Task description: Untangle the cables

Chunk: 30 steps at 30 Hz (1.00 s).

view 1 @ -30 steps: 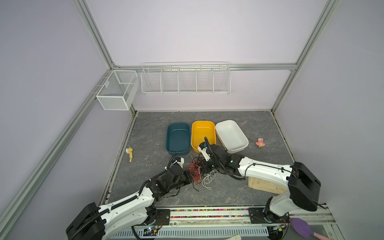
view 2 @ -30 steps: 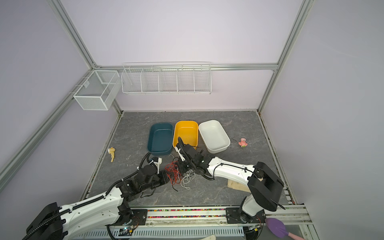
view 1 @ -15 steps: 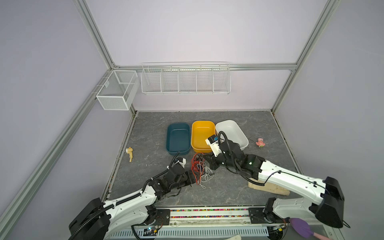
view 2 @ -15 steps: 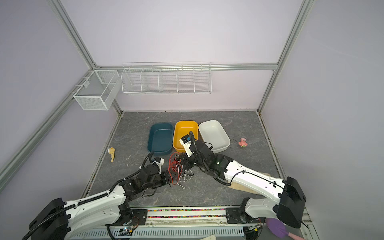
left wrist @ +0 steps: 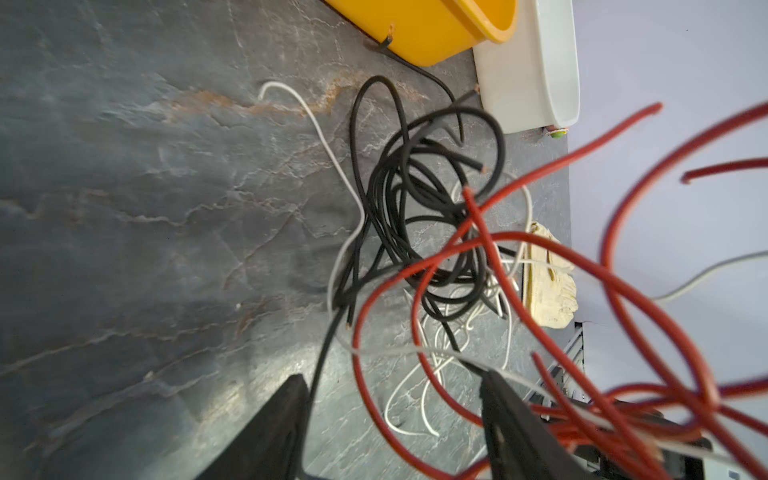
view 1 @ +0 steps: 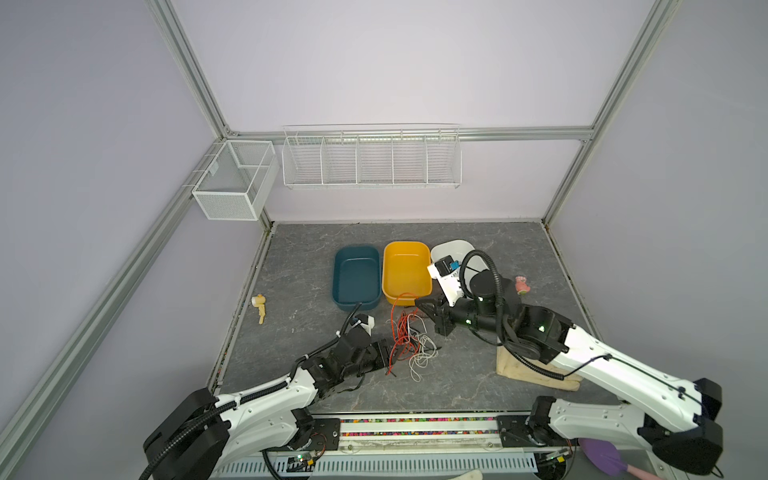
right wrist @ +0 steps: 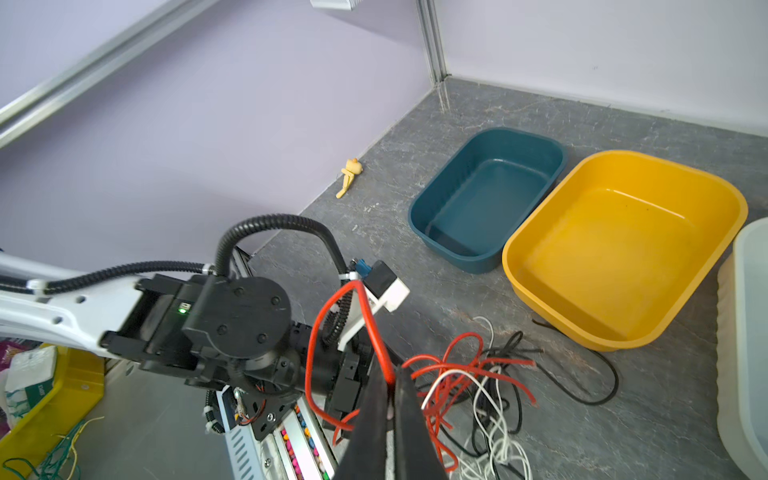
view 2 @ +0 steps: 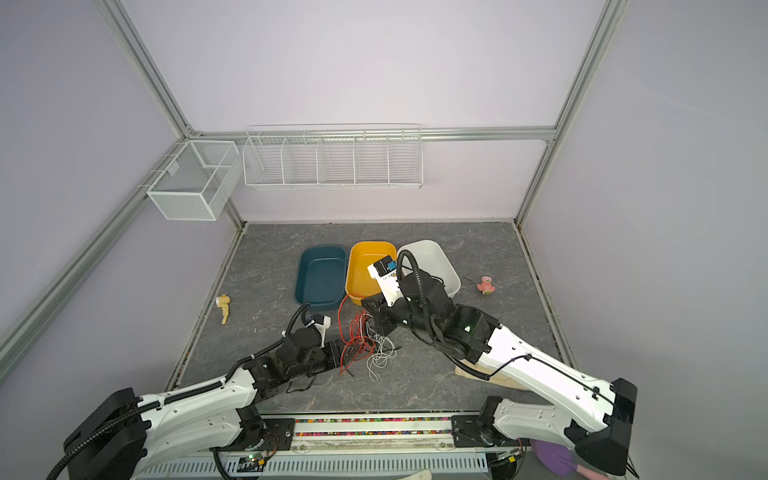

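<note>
In both top views the cables (view 1: 409, 345) (view 2: 365, 345) lie in one heap just below the middle of the frame, on the grey table in front of the yellow tub (view 1: 405, 246). The left gripper (view 1: 384, 353) sits at the heap's left edge. The right gripper (view 1: 419, 305), above and right of the heap, lifts a red cable (view 1: 399, 298) that arches up out of it.

In the left wrist view, the left gripper (left wrist: 392, 376) has its jaws well apart and clamps nothing. Red strands cross between them, and a black strand brushes one finger. The black coil (left wrist: 415, 199) lies ahead with white cable (left wrist: 332, 166) looped through it.

In the right wrist view, the right gripper (right wrist: 390, 390) is pinched closed on the red cable (right wrist: 372, 328), which rises in a stiff arc from the tangle (right wrist: 478, 374).

The wires look light, thin and springy. They probably hold their curl, slide through a loose pinch and drag neighbouring strands along. The best hold is likely a free end or an outer loop, away from the crossings, with the heap held down by the other gripper.

No writing on the scene is legible. The print on the packets beyond the table edge is too blurred to read.
</note>
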Tool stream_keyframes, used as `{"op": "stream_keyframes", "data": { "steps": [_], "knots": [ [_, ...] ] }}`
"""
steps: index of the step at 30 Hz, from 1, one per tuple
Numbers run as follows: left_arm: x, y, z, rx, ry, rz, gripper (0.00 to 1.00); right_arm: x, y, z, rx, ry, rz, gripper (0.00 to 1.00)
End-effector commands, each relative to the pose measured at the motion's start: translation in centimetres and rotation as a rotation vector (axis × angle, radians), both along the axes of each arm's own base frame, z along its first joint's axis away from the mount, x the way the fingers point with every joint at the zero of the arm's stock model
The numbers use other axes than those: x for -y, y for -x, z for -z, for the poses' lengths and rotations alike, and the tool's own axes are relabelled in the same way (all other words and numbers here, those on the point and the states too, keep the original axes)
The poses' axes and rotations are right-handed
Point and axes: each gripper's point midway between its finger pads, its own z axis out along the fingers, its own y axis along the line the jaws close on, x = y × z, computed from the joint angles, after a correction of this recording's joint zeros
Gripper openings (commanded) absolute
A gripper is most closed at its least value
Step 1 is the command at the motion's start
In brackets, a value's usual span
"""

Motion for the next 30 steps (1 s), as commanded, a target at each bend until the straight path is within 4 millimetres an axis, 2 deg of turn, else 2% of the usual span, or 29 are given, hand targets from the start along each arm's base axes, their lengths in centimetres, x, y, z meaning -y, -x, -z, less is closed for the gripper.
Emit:
{"op": "stream_keyframes", "data": {
  "steps": [1, 6, 10, 13, 18, 20, 30],
  "knots": [
    [0.7, -0.3, -0.7, 0.009, 0.036, -0.004, 0.65, 0.2, 1.1, -2.0, 0.027, -0.028, -0.04, 0.06],
    [0.9, -0.3, -0.5, 0.004, 0.036, 0.001, 0.6, 1.3, 1.1, -4.3, 0.07, -0.043, -0.019, 0.06],
    [0.8, -0.3, -0.6, 0.008, 0.035, 0.002, 0.59, 2.2, 1.0, -5.4, 0.105, -0.031, 0.004, 0.06],
    [0.5, -0.3, -1.2, 0.027, 0.022, 0.007, 0.62, 3.2, 0.4, -5.0, 0.123, 0.004, 0.055, 0.06],
    [-1.0, -0.1, -2.3, 0.072, -0.009, -0.011, 0.81, 4.9, -0.3, -4.4, 0.143, 0.039, 0.116, 0.06],
    [-1.1, 0.1, -3.1, 0.1, 0.016, -0.007, 0.85, 5.0, -0.4, -3.9, 0.13, 0.051, 0.121, 0.06],
    [-0.9, 2.2, -7.4, 0.26, 0.178, 0.121, 0.87, 5.4, -1.4, -2.1, 0.077, 0.078, 0.15, 0.06]
  ]
}}
